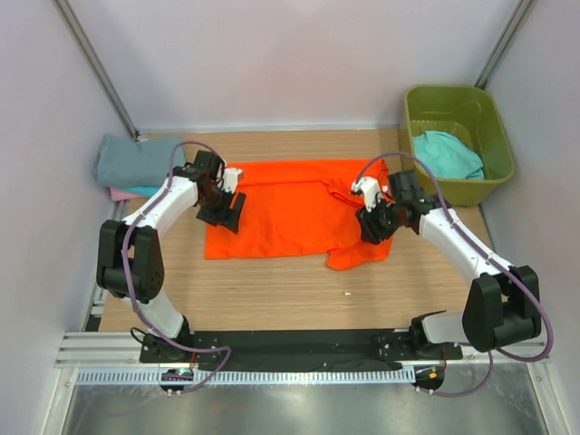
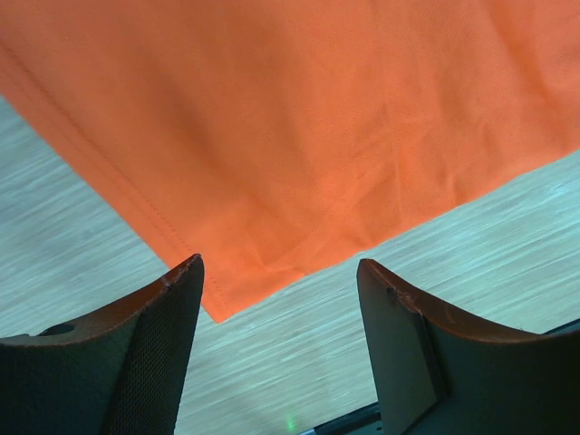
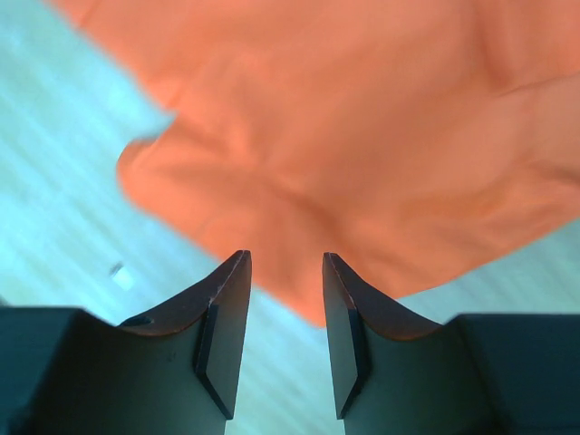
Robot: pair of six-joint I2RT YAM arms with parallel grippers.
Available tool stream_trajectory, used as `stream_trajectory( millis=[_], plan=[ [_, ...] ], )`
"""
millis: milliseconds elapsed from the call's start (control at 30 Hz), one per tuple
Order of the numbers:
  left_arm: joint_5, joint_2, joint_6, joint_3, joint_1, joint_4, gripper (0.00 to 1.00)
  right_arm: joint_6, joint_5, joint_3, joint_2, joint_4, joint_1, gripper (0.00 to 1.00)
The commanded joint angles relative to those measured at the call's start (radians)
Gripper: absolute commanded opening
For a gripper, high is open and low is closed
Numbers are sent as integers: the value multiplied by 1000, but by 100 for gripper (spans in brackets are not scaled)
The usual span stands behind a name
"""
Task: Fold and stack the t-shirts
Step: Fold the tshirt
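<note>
Hovering low in the wrist views: left gripper [image 2: 281, 267] with jaws spread wide, pinching nothing, lining up on a hemmed corner of the orange shirt [image 2: 299, 136] at frame centre. Right gripper [image 3: 285, 258] with jaws parted more narrowly, also holding nothing, aiming at a rumpled edge, likely a sleeve. Probably reaching for two grips to make a fold. Lying across the table [image 1: 272, 290] mid-frame, lower right lobe bunching. Waiting farther back: grey-blue shirt [image 1: 131, 161] over pink shirt [image 1: 122, 193] at upper left, seemingly forming the stack; teal shirt [image 1: 449, 154] sitting in the tub [image 1: 450, 90] at upper right, yet to be folded.
</note>
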Motion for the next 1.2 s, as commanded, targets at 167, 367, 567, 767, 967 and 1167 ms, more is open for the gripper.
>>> stream_trajectory(
  millis=[167,367,567,767,967,1167],
  plan=[
    [55,94,-20,7,-3,38,68,-159,-31,-147,-89,-167,53,42],
    [50,155,-37,10,-3,55,68,-187,-23,-177,-101,-129,156,41],
    [45,235,-35,51,-4,46,67,-193,9,-172,-47,-26,208,41],
    [41,269,-38,66,-4,35,66,-211,20,-180,32,64,234,41],
    [42,284,-38,76,-6,32,66,-263,46,-207,114,123,262,41],
    [42,295,-40,79,-4,26,66,-277,153,-217,116,195,282,22]
  ],
)
